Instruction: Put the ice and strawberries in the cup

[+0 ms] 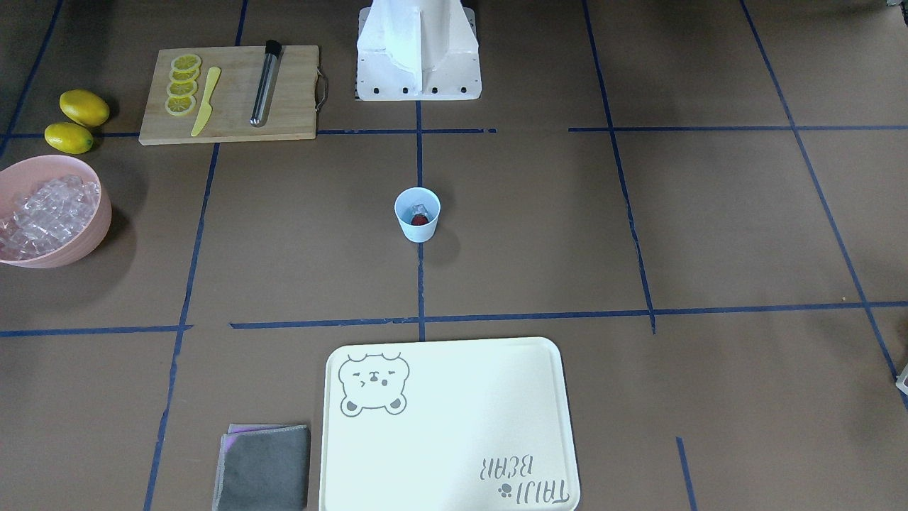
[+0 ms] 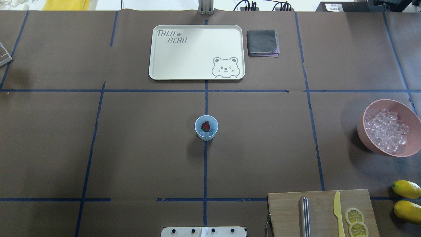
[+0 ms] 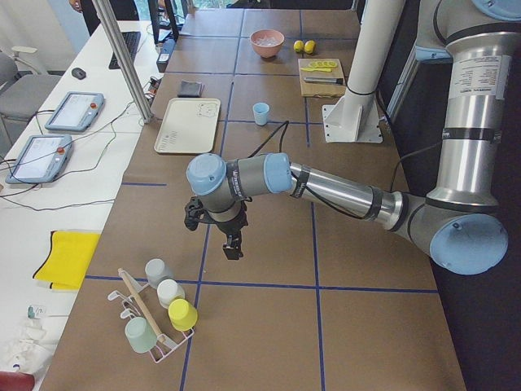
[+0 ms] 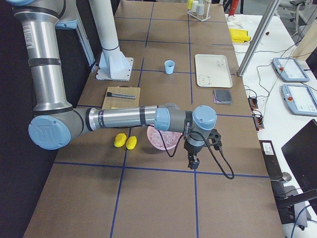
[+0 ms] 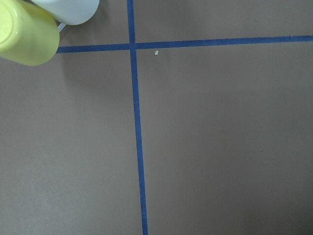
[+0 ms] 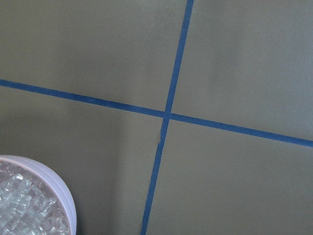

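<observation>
Well, L end effector [image 3: 233, 249] tip-down.

left pincer [image 3: 234, 248]: empty; whether open or shut, too small to tell
right pincer [image 4: 192, 163]: empty, and too small to tell as well
bowl [image 1: 96, 227]: cut off by edge

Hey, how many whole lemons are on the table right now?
2. The first lemon lies off the cutting board's end; the second lemon lies beside it, nearer the pink bowl. None seem hidden.
</observation>
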Available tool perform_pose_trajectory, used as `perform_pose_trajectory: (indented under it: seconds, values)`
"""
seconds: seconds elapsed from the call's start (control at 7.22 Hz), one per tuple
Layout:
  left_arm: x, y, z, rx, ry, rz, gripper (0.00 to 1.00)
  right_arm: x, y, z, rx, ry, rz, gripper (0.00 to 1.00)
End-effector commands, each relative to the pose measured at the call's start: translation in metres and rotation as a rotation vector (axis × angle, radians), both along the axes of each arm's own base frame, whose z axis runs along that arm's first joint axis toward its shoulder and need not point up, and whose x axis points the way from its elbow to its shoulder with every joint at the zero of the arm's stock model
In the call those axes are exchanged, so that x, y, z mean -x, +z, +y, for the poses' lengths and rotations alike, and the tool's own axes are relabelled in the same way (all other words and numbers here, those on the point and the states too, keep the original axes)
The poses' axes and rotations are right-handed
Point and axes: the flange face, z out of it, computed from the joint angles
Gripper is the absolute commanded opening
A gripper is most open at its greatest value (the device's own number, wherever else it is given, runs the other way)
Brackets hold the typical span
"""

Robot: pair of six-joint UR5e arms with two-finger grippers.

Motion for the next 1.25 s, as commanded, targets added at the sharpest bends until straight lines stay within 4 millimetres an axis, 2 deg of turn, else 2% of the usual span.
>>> perform_pose_trajectory:
  seconds: [0.0,0.14,0.28,0.42,0.69,0.83,0.97,1.11]
  values:
    - [-0.004,0.025,0.028,0.050,0.013,-0.004,1.00,0.008,0.010,0.000,-0.025,-0.016,0.002,1.00]
    - [-0.003,0.019,0.055,0.045,0.012,-0.010,1.00,0.008,0.000,0.004,-0.056,-0.014,0.002,1.00]
    - [-0.003,0.019,0.068,0.031,0.013,-0.003,1.00,0.006,0.004,0.011,-0.048,-0.009,-0.002,1.00]
    - [-0.003,0.015,0.069,0.002,0.013,-0.004,1.00,0.006,0.005,0.013,-0.049,-0.011,0.001,1.00]
    - [-0.003,0.007,0.060,-0.052,0.012,0.003,1.00,0.004,0.005,0.012,-0.048,-0.005,0.001,1.00]
    - [-0.003,0.009,0.055,-0.045,0.011,-0.001,1.00,-0.003,-0.008,0.009,-0.074,0.007,0.000,1.00]
    - [-0.002,0.021,0.055,-0.008,0.004,-0.006,1.00,-0.010,-0.022,0.007,-0.102,0.020,0.000,1.00]
    - [-0.004,0.047,0.029,0.034,0.006,-0.004,1.00,-0.010,-0.020,0.007,-0.098,0.019,0.008,1.00]
